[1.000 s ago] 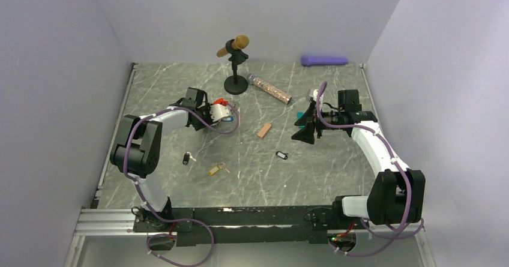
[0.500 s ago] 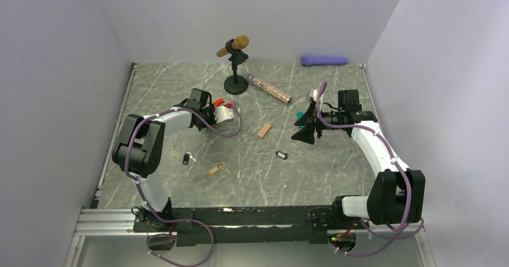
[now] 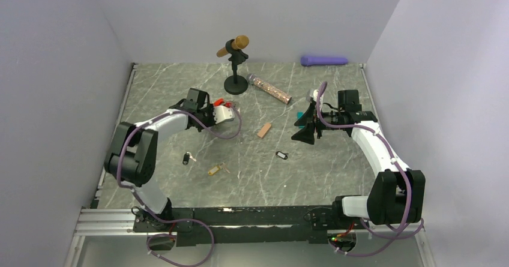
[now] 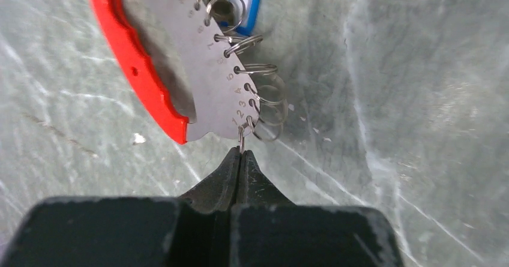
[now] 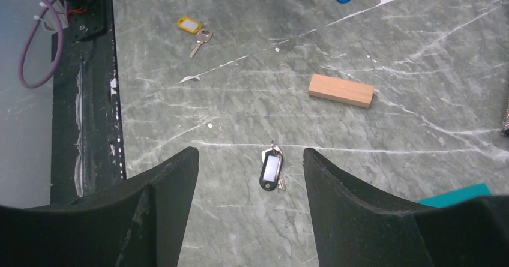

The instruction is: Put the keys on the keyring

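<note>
While the grey marbled table (image 3: 252, 177) carries everything, your left claw (image 4: 240, 158) is pressed fully closed, its tips pinching the end wire loop of the keyring (image 4: 207, 81), whose red-edged silvery plate is left of the table's middle, just beside a blue-tagged key (image 4: 245, 0). Your right claw (image 5: 249, 153) hangs wide apart and empty above a black-tagged key (image 5: 271, 170); the yellow-tagged key (image 5: 191, 27) lies well apart, nearer the arm bases

2 white-and-black arms (image 3: 161, 120), purple cables (image 3: 410, 201), black jaws
</note>
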`<state>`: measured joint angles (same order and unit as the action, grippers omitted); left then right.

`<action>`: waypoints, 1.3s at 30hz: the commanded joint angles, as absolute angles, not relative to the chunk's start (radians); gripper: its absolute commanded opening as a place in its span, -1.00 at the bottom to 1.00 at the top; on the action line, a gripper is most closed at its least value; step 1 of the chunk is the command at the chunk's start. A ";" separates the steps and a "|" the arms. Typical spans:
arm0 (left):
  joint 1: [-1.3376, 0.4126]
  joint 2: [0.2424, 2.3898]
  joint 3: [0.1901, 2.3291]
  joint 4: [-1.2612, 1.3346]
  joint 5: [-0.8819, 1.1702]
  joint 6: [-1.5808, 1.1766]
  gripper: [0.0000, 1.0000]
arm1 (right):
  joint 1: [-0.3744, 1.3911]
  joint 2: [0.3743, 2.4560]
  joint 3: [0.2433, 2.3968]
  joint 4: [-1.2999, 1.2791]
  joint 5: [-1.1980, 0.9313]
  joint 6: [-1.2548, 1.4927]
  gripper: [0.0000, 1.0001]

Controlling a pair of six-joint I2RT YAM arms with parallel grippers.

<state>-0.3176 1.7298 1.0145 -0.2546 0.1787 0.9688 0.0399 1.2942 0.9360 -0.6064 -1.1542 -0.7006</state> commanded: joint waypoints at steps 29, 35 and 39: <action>-0.482 0.746 0.884 -0.116 0.808 0.419 -1.00 | 0.594 1.376 1.564 -0.825 -1.161 -0.834 0.35; -0.551 0.732 0.816 0.035 0.815 0.235 -1.00 | 0.636 1.377 1.622 -0.892 -1.155 -0.829 0.23; -0.592 0.774 0.832 0.026 0.785 0.166 -1.00 | 0.660 1.395 1.668 -0.940 -1.129 -0.831 0.13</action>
